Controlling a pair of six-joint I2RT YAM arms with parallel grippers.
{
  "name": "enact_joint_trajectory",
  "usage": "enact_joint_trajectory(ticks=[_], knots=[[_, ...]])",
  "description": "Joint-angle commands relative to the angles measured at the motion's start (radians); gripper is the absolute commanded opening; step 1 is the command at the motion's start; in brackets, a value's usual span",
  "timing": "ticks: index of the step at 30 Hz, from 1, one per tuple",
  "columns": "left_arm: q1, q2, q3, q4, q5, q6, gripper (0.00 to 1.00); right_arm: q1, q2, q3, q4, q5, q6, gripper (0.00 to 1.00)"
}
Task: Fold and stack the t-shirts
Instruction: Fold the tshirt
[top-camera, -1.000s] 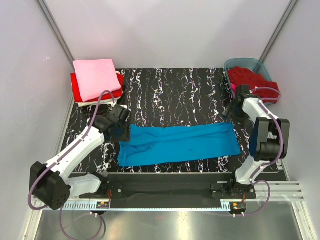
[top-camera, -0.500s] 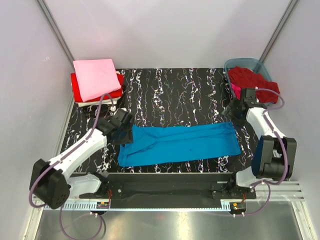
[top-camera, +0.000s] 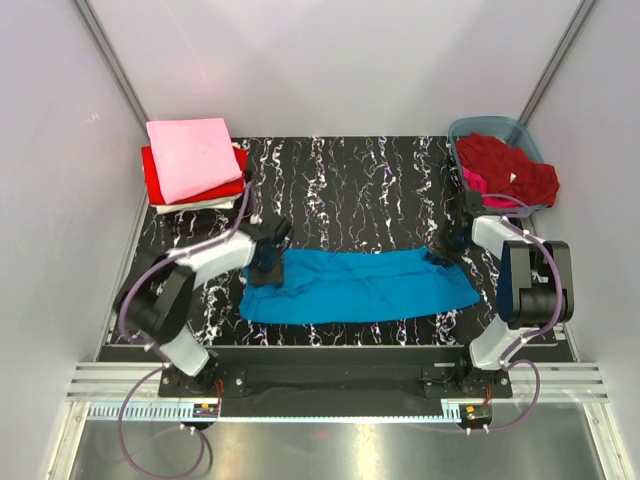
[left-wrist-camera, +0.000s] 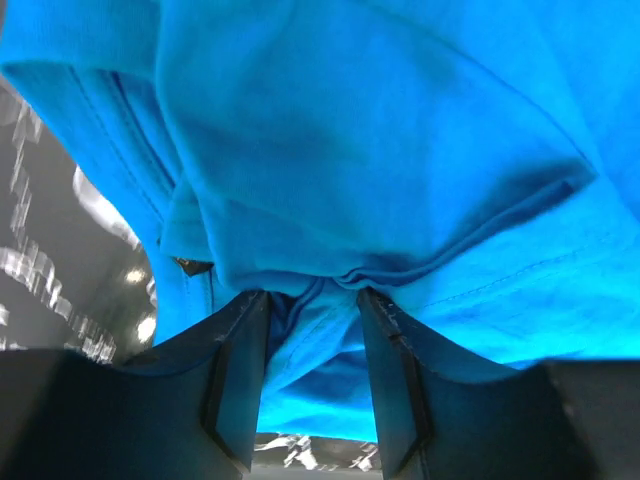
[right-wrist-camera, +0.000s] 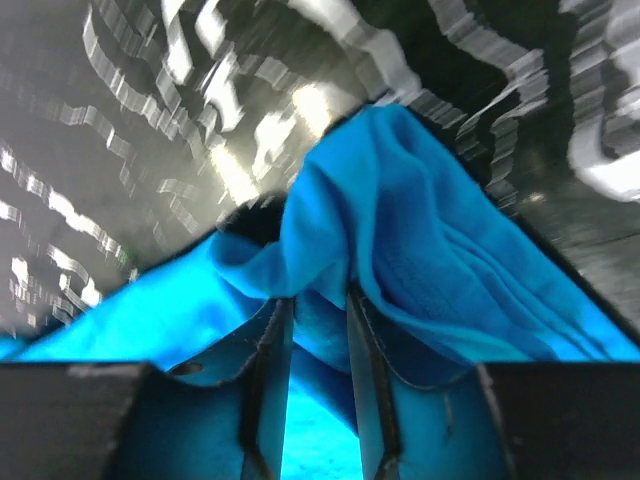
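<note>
The left hand (left-wrist-camera: 312, 300) is clamped on a bunched fold of the turquoise t-shirt (top-camera: 350, 285), cloth puckered between its fingers, and the right hand (right-wrist-camera: 312, 305) pinches a raised fold at the opposite end of the same shirt. That shirt lies as a long left-to-right strip on the near half of the desk (top-camera: 350, 190), with the left hand at its far left corner and the right hand at its far right corner. This looks like a fold in progress: with both corners gripped, the next move probably calls for lifting them together and carrying them evenly so the cloth doubles without skewing. Count: two hands; one turquoise shirt being worked; a stack of three at the far left, pink t-shirt (top-camera: 190, 155) over bright red t-shirt (top-camera: 152, 180) over white t-shirt (top-camera: 200, 205); one tub (top-camera: 480, 128) at the far right holding a dark red t-shirt (top-camera: 505, 165) and a sliver of magenta t-shirt (top-camera: 472, 180)
</note>
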Motion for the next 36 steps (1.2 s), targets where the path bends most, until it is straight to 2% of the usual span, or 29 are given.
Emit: enact_joint_trajectory(ticks=[1, 3, 5, 6, 7, 9, 10, 11, 12, 13, 14, 16, 17, 19, 20, 21, 22, 23, 25, 29, 30, 32, 33, 35, 36], knots=[[0.003, 0.163, 0.203, 0.074, -0.006, 0.051, 0.44, 0.061, -0.040, -0.086, 0.008, -0.071, 0.012, 0.35], [0.013, 0.301, 0.315, 0.026, -0.015, 0.076, 0.43, 0.099, -0.073, -0.138, 0.007, -0.083, 0.022, 0.34], [0.014, 0.404, 0.534, -0.042, -0.017, 0.087, 0.42, 0.143, -0.136, -0.177, 0.008, -0.091, 0.048, 0.34], [0.014, 0.519, 0.625, -0.075, -0.011, 0.091, 0.41, 0.166, -0.159, -0.212, 0.002, -0.085, 0.064, 0.34], [0.014, 0.580, 0.835, -0.113, -0.009, 0.103, 0.42, 0.227, -0.218, -0.229, -0.006, -0.092, 0.100, 0.34], [0.014, 0.787, 1.092, -0.259, 0.002, 0.123, 0.42, 0.310, -0.280, -0.269, -0.024, -0.112, 0.181, 0.34], [0.016, 0.861, 1.373, -0.306, 0.034, 0.133, 0.43, 0.414, -0.348, -0.276, -0.030, -0.133, 0.212, 0.34], [0.016, 0.992, 1.513, -0.364, 0.066, 0.143, 0.44, 0.486, -0.382, -0.278, -0.041, -0.138, 0.246, 0.34], [0.019, 1.036, 1.698, -0.356, 0.115, 0.168, 0.46, 0.554, -0.447, -0.275, -0.045, -0.161, 0.315, 0.34], [0.022, 1.061, 1.719, -0.252, 0.225, 0.174, 0.47, 0.687, -0.476, -0.267, -0.041, -0.178, 0.338, 0.36], [0.022, 1.037, 1.697, -0.175, 0.267, 0.177, 0.48, 0.734, -0.499, -0.240, -0.041, -0.189, 0.358, 0.39], [0.017, 0.963, 1.518, -0.007, 0.324, 0.186, 0.52, 0.780, -0.563, -0.208, -0.064, -0.227, 0.371, 0.46], [0.014, 0.896, 1.475, 0.112, 0.325, 0.192, 0.62, 0.782, -0.588, -0.173, -0.076, -0.239, 0.359, 0.55], [0.011, 0.851, 1.466, 0.140, 0.296, 0.215, 0.73, 0.780, -0.645, -0.126, -0.140, -0.148, 0.299, 0.65], [0.013, 0.815, 1.488, 0.134, 0.290, 0.226, 0.77, 0.780, -0.656, -0.079, -0.172, -0.096, 0.277, 0.80], [0.016, 0.793, 1.524, 0.126, 0.282, 0.252, 0.87, 0.780, -0.651, -0.051, -0.240, 0.016, 0.247, 0.87], [0.019, 0.770, 1.535, 0.109, 0.258, 0.263, 0.96, 0.780, -0.639, -0.027, -0.265, 0.061, 0.236, 0.91], [0.025, 0.711, 1.541, 0.105, 0.243, 0.272, 0.99, 0.779, -0.624, 0.018, -0.282, 0.095, 0.225, 0.96], [0.052, 0.644, 1.529, 0.085, 0.238, 0.274, 0.99, 0.771, -0.564, 0.047, -0.279, 0.167, 0.205, 0.97], [0.105, 0.412, 1.433, 0.016, 0.223, 0.228, 0.99, 0.678, -0.408, 0.142, -0.202, 0.152, 0.135, 0.90], [0.111, 0.365, 1.357, -0.001, 0.210, 0.228, 0.99, 0.626, -0.327, 0.170, -0.187, 0.138, 0.103, 0.85], [0.111, 0.220, 1.254, -0.041, 0.166, 0.235, 0.99, 0.604, -0.245, 0.290, -0.197, 0.156, 0.069, 0.81], [0.111, 0.169, 1.127, -0.047, 0.154, 0.232, 0.99, 0.605, -0.160, 0.337, -0.211, 0.202, 0.038, 0.79], [0.111, 0.014, 0.993, -0.064, 0.154, 0.228, 0.99, 0.604, -0.069, 0.482, -0.245, 0.253, -0.003, 0.76], [0.108, -0.041, 0.856, -0.069, 0.154, 0.220, 0.99, 0.605, 0.027, 0.528, -0.271, 0.324, -0.032, 0.75]])
